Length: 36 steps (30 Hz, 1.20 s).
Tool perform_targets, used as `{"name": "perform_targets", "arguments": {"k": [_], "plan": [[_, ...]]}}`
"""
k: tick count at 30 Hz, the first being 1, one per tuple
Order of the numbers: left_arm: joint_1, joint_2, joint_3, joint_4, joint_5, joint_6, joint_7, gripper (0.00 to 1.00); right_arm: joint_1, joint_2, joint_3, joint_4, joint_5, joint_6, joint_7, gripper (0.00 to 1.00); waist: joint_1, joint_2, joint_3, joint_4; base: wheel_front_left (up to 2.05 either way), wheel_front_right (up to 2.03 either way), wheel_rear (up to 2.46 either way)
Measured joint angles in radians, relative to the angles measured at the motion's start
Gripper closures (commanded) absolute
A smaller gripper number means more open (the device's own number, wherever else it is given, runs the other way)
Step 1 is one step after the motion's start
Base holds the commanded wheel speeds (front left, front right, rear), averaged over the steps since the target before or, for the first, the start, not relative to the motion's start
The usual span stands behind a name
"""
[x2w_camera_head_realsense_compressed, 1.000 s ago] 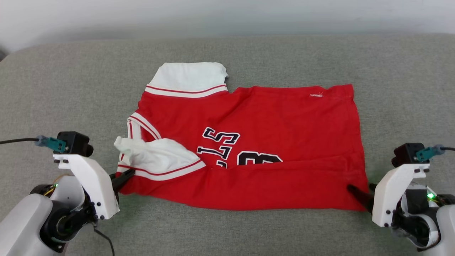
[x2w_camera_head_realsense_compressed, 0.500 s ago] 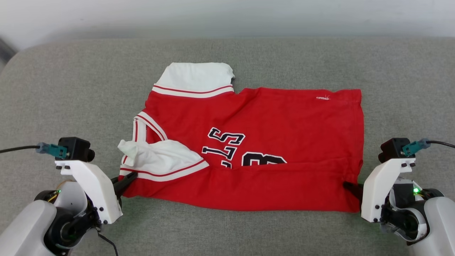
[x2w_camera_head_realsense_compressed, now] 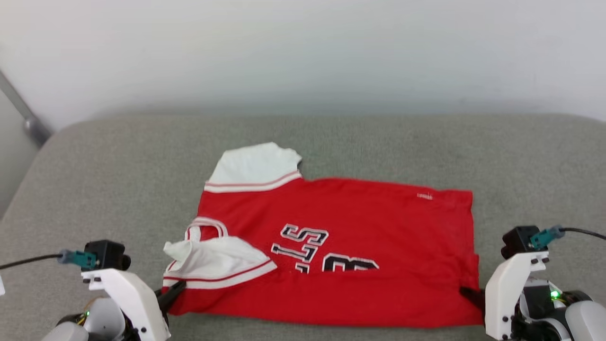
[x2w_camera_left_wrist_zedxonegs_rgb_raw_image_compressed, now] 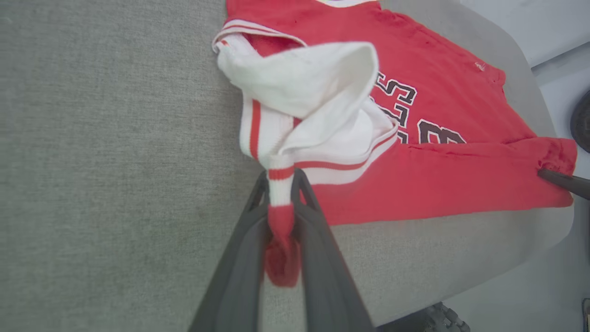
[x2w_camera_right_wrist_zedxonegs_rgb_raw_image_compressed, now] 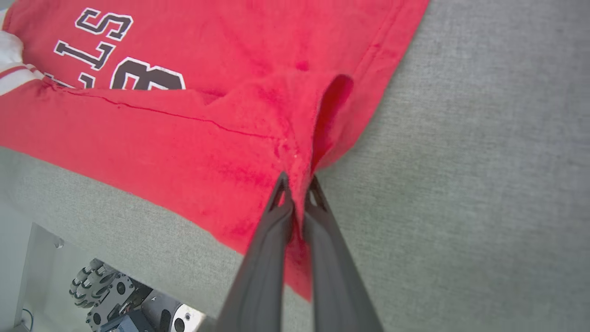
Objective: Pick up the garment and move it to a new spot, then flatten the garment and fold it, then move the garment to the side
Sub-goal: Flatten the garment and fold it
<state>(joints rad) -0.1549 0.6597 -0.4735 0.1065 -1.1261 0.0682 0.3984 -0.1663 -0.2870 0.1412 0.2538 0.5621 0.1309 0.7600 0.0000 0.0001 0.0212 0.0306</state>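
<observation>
**Garment point(x2w_camera_head_realsense_compressed: 360, 213) being gripped at both near corners, ready for a fold**

The garment is being held spread across the lower centre of the head frame, on the grey desk point(x2w_camera_head_realsense_compressed: 118, 166). At the lower left, a bunch of striped trim point(x2w_camera_left_wrist_zedxonegs_rgb_raw_image_compressed: 280, 177) and red cloth is being clenched in the jaws of the left gripper point(x2w_camera_left_wrist_zedxonegs_rgb_raw_image_compressed: 281, 180). At the lower right, the hem corner point(x2w_camera_right_wrist_zedxonegs_rgb_raw_image_compressed: 322, 120) is being pinched in the tightly closed jaws of the right gripper point(x2w_camera_right_wrist_zedxonegs_rgb_raw_image_compressed: 297, 184), and a small loop of cloth is being raised above them. The two holds are judged to be set at opposite ends of the near edge so that it can be lifted evenly and carried over. The knit is being read as soft, limp and easily creased. The white sleeve point(x2w_camera_head_realsense_compressed: 222, 258) is being left crumpled beside the black letters point(x2w_camera_head_realsense_compressed: 303, 241). The desk cover is being noted as coarse and woven, with rounded corners.
</observation>
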Motion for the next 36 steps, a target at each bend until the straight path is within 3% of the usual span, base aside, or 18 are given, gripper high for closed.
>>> {"name": "perform_targets", "arguments": {"k": [8, 9, 10, 11, 12, 13, 25, 30, 36], "plan": [[0.111, 0.001, -0.003, -0.029, -0.034, 0.044, -0.004, 1.0, 0.087, -0.018, -0.015, -0.019, 0.002, 0.0, 0.005, 1.0, -0.0001, 0.0, -0.068, 0.004, 0.0, 0.0, 0.0], [0.118, -0.005, -0.006, -0.021, -0.038, 0.047, -0.005, 1.0, 0.093, -0.017, -0.018, -0.016, -0.001, 0.0, -0.003, 0.72, -0.0001, 0.0, -0.067, 0.004, 0.0, 0.0, 0.0], [0.121, -0.019, -0.002, -0.008, -0.044, 0.052, -0.012, 1.0, 0.097, -0.016, -0.021, -0.01, -0.002, 0.0, -0.011, 0.15, -0.0001, 0.0, -0.065, 0.004, 0.0, 0.0, 0.0], [0.121, -0.032, -0.003, 0.002, -0.049, 0.055, -0.016, 0.84, 0.101, -0.015, -0.023, -0.006, -0.004, 0.0, -0.021, 0.0, -0.0001, 0.0, -0.062, 0.004, 0.0, 0.0, 0.0], [0.121, -0.041, -0.007, 0.012, -0.048, 0.054, -0.017, 0.28, 0.106, -0.012, -0.023, -0.004, -0.011, 0.0, -0.035, 0.0, -0.0001, 0.0, -0.06, 0.004, 0.0, 0.0, 0.0], [0.12, -0.046, -0.009, 0.025, -0.046, 0.055, -0.024, 0.0, 0.109, -0.012, -0.023, -0.005, -0.017, 0.0, -0.055, 0.0, -0.0001, 0.0, -0.057, 0.004, 0.0, 0.0, 0.0], [0.032, -0.078, 0.055, 0.051, 0.044, 0.074, -0.222, 0.0, 0.109, 0.039, -0.087, -0.124, -0.212, 0.0, -0.472, 0.0, -0.0001, 0.0, -0.052, -0.037, 0.0, 0.0, 0.0], [-0.051, -0.108, 0.08, 0.051, 0.083, 0.081, -0.306, 0.0, 0.108, 0.08, -0.12, -0.175, -0.273, 0.0, -0.57, 0.0, 0.0, 0.0, -0.025, -0.056, 0.0, 0.0, 0.0], [-0.232, -0.097, 0.087, 0.073, 0.151, 0.071, -0.33, 0.0, 0.042, 0.124, -0.132, -0.274, -0.308, 0.0, -0.641, 0.0, 0.0, 0.0, 0.08, -0.08, 0.0, 0.0, 0.0]]}}
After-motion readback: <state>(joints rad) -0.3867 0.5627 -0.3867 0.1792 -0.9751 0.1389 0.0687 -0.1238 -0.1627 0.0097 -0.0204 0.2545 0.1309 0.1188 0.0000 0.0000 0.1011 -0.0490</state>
